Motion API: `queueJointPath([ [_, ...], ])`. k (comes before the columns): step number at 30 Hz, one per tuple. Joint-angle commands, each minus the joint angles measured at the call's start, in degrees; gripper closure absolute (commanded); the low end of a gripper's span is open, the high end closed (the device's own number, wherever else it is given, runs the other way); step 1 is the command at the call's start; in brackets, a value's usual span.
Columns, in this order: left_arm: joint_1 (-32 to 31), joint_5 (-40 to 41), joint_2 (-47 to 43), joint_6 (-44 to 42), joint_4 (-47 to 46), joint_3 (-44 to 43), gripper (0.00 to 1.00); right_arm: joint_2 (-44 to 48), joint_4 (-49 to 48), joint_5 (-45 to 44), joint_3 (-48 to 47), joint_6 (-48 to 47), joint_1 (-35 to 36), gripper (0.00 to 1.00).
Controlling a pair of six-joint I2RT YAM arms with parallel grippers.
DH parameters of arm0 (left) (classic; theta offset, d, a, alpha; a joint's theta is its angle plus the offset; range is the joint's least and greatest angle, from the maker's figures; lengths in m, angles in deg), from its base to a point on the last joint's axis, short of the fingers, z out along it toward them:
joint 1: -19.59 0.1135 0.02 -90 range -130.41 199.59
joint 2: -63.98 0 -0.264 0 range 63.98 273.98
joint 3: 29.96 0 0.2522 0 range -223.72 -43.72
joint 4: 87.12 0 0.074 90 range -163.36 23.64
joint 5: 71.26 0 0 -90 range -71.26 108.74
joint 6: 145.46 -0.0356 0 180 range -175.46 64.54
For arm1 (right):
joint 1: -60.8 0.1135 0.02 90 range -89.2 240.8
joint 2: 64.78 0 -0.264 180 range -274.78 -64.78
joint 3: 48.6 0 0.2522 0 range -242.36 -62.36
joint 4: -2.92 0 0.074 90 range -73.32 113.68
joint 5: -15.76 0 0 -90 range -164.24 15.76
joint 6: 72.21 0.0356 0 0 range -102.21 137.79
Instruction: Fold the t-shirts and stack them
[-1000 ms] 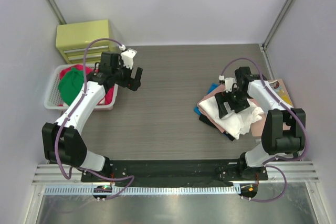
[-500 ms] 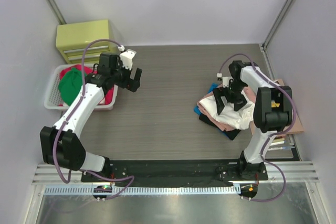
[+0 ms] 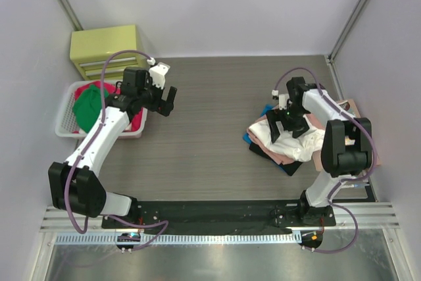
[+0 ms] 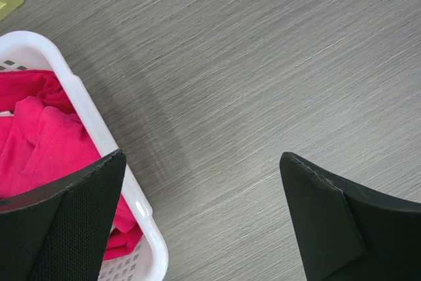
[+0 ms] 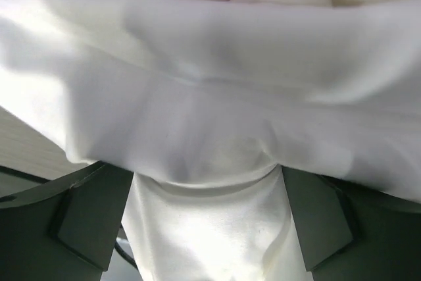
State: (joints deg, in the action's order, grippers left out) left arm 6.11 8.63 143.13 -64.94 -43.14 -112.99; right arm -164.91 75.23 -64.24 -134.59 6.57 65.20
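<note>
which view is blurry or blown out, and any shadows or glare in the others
Right wrist: the white t-shirt fills the frame, soft-focused, with washed-out bright patches. Left wrist: sharp table grain, a faint diagonal shadow beside the basket. Top external: even light, mild glare on the metal strip at the bottom.

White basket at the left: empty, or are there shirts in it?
Not empty. A green shirt and a magenta shirt lie bunched, unfolded, inside the basket.
</note>
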Motion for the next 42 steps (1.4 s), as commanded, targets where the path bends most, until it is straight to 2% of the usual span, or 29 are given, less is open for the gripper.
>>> queueJointPath([
  [1,0.0,-0.6,1.5,0.3,-1.4,-2.0,0.0,9.1,-14.8,1.0,3.2,-0.6,1.0,0.0],
  [7,0.0,-1.0,1.7,0.5,-1.1,-2.1,0.0,21.9,-13.9,-2.0,9.6,-0.4,1.2,0.0],
  [11,0.0,-1.4,1.5,0.6,-1.0,-2.4,0.0,24.9,-13.4,-3.3,11.7,-0.7,1.2,0.0],
  [14,0.0,-1.3,1.6,0.8,-0.8,-2.9,0.0,25.1,-13.6,-5.4,12.3,-0.7,1.1,0.0],
  [23,0.0,-0.9,0.6,0.3,-0.7,-2.0,0.0,23.6,-15.7,-1.8,16.9,0.9,1.1,0.0],
  [30,0.0,-0.7,0.4,0.3,-0.7,-2.0,0.0,22.8,-17.5,-5.6,18.6,-0.8,1.2,0.0],
  [37,0.0,-1.1,0.6,0.5,-0.6,-2.7,0.0,16.3,-15.5,-5.6,17.4,-1.8,1.2,0.0],
  [38,0.0,-1.1,0.5,0.5,-0.5,-2.6,0.0,16.2,-16.0,-5.7,17.5,-1.9,1.2,0.11],
  [40,0.0,-0.9,-0.1,0.3,-0.5,-2.4,0.0,16.8,-16.8,-6.2,17.6,-1.5,1.1,0.56],
  [41,0.0,-1.2,-0.2,0.2,-0.5,-2.2,0.0,18.0,-17.1,-5.8,17.7,-1.4,1.2,0.63],
  [42,0.0,-1.2,-0.4,0.2,-0.6,-1.9,0.0,18.7,-17.2,-5.6,17.8,-1.3,1.2,0.55],
])
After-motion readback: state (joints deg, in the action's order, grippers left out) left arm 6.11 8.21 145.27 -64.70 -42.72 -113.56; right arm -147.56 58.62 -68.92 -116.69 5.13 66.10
